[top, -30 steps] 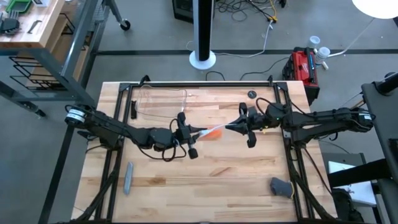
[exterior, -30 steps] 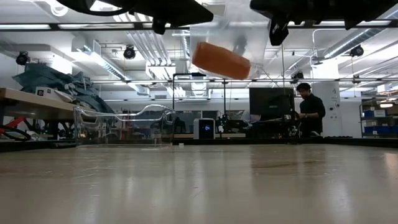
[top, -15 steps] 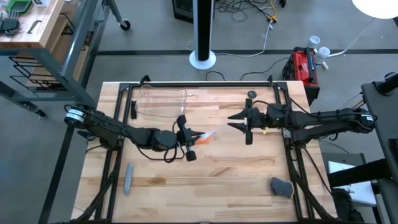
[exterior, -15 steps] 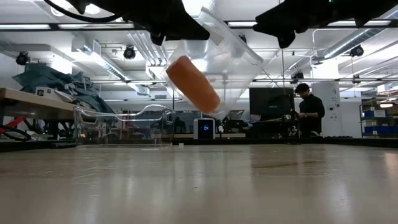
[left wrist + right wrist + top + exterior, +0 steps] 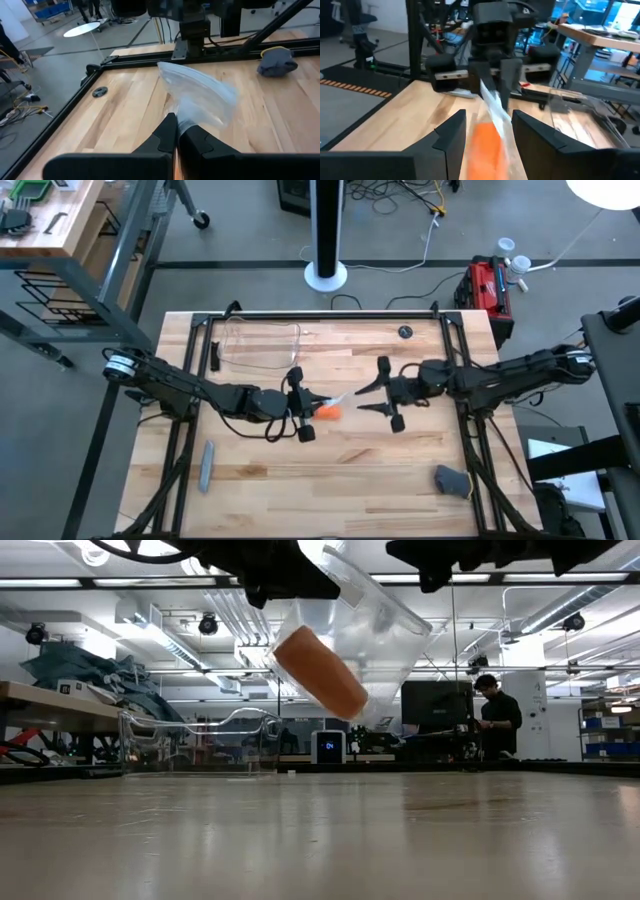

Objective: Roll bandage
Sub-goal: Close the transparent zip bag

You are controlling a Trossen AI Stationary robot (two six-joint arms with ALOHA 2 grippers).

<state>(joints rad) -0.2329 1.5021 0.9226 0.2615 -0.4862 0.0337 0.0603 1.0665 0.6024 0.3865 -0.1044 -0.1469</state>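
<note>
From above, the left hand (image 5: 308, 405) pinches a crinkled clear plastic wrap (image 5: 335, 398) holding a stubby bright orange fabric bandage roll (image 5: 328, 412) over the middle of the pale wooden tabletop (image 5: 350, 470). The right hand (image 5: 366, 396) faces it just beside, fingers spread wide and holding nothing. A clear plastic tray (image 5: 260, 340) sits near the far left corner, a grey bar (image 5: 206, 465) by the near left edge, a dark grey cloth (image 5: 452, 480) at the near right corner.

At tabletop level, the bandage roll (image 5: 320, 670) hangs tilted inside the wrap (image 5: 375, 635), well clear of the tabletop (image 5: 320, 840); a person (image 5: 498, 720) stands in the room beyond.

The left wrist view shows closed fingers (image 5: 165, 136) gripping the wrap (image 5: 200, 97).

The right wrist view shows the bandage roll (image 5: 487, 145) between its parted fingers (image 5: 450, 135).
</note>
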